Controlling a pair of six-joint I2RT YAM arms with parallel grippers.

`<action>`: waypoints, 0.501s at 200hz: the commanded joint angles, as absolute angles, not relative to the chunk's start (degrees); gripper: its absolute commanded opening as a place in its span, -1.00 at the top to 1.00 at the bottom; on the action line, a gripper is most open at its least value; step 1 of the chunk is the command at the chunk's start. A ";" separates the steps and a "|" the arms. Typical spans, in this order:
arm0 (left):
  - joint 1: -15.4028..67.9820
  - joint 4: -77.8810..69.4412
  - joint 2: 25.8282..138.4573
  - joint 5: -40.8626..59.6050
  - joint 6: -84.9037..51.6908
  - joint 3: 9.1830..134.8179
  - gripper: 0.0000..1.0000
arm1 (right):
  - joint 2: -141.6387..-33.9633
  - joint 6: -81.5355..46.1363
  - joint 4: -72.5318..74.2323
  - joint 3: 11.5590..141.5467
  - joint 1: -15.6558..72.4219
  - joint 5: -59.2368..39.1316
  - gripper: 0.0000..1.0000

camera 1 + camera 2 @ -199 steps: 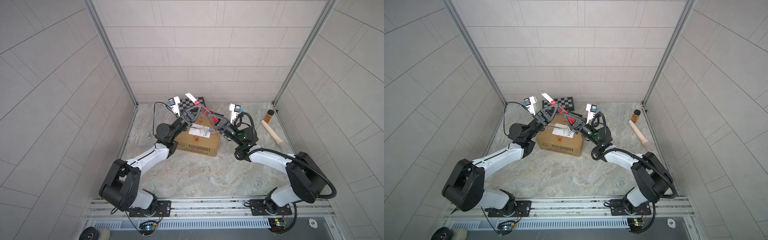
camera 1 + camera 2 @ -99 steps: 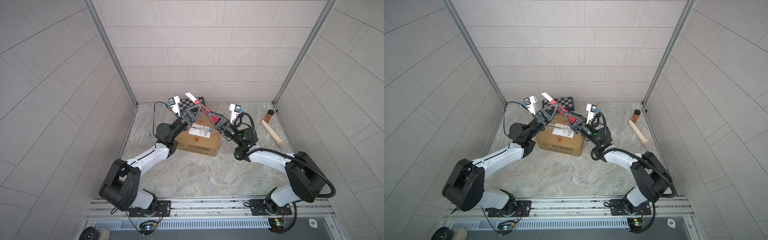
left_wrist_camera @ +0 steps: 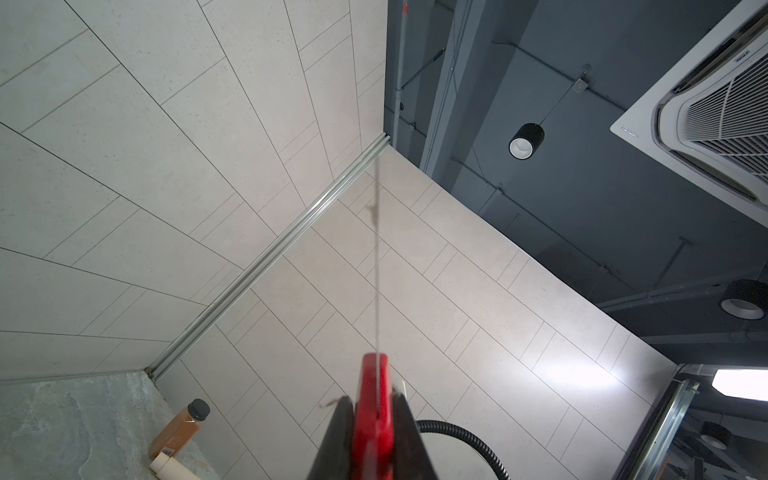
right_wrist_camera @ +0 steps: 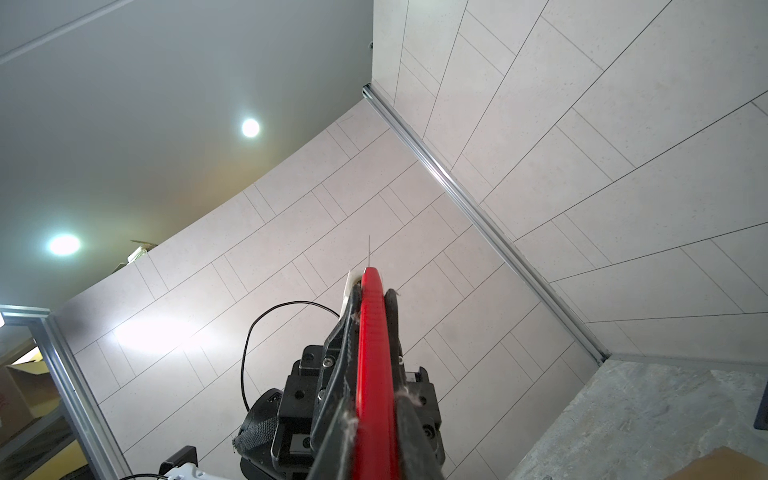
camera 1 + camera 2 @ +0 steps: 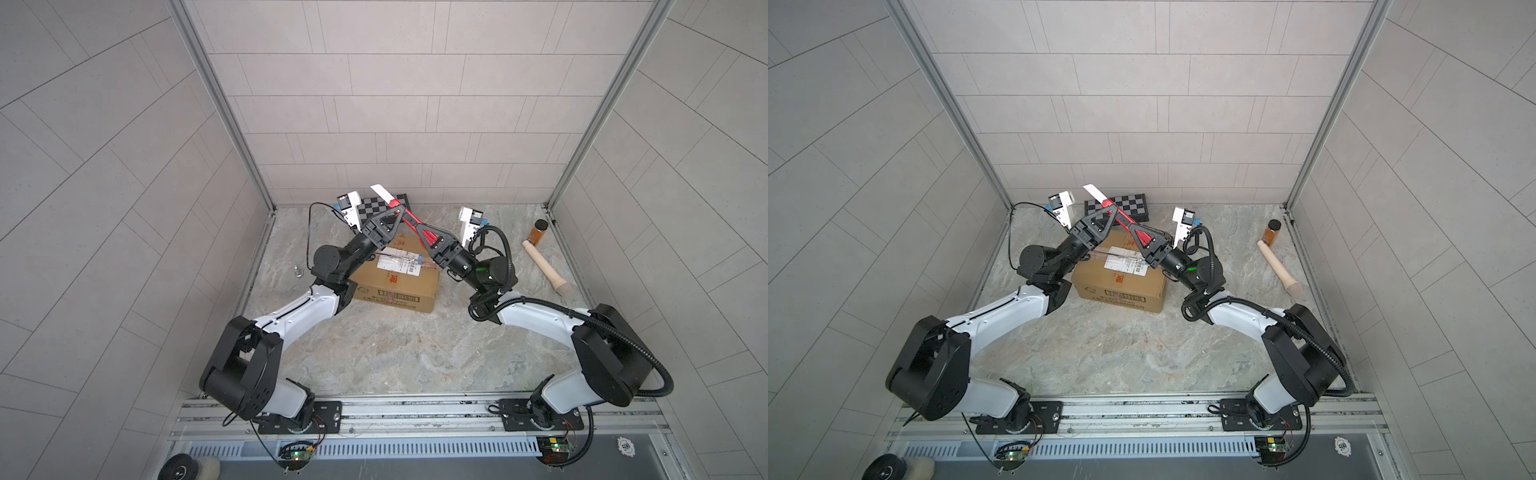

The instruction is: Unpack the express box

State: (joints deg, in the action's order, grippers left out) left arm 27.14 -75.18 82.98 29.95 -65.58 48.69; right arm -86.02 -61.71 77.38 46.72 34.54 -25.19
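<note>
The express box (image 5: 395,278) (image 5: 1117,282), a brown carton with a white label and a barcode, stands on the marble floor between my arms. Above it hangs a red utility knife (image 5: 409,218) (image 5: 1123,220), its white blade pointing up toward the back wall. My left gripper (image 5: 397,210) (image 5: 1106,212) (image 3: 372,399) is shut on the knife just behind the blade. My right gripper (image 5: 424,235) (image 5: 1138,235) (image 4: 374,405) is shut on its red handle (image 4: 374,357). The right wrist view also shows the left gripper (image 4: 371,297) farther along the knife.
A black-and-white checkered board (image 5: 370,208) (image 5: 1129,203) lies against the back wall behind the box. At the right wall stand an amber bottle (image 5: 539,232) (image 5: 1271,232) (image 3: 178,432) and a wooden roller (image 5: 544,266) (image 5: 1279,268). A small metal piece (image 5: 298,271) lies at the left wall.
My right gripper's jaws have closed onto the knife's red handle. Both arms and the left gripper have stayed where they were.
</note>
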 commanded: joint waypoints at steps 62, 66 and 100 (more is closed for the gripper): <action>26.20 -75.05 84.04 33.11 -66.62 50.09 -1.00 | -82.52 -60.38 73.05 47.07 32.40 -23.14 1.00; 25.77 -74.41 83.82 32.85 -66.64 49.95 -0.99 | -82.12 -60.31 72.29 46.88 31.92 -23.04 1.00; 21.91 -61.60 80.63 30.45 -63.17 46.90 -1.00 | -76.12 -54.90 59.40 45.92 27.64 -23.63 1.00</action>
State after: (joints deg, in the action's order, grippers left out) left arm 24.29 -70.94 83.70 31.62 -66.28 48.82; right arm -82.19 -59.35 67.61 46.15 30.13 -23.88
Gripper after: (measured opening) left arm 0.996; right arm 0.170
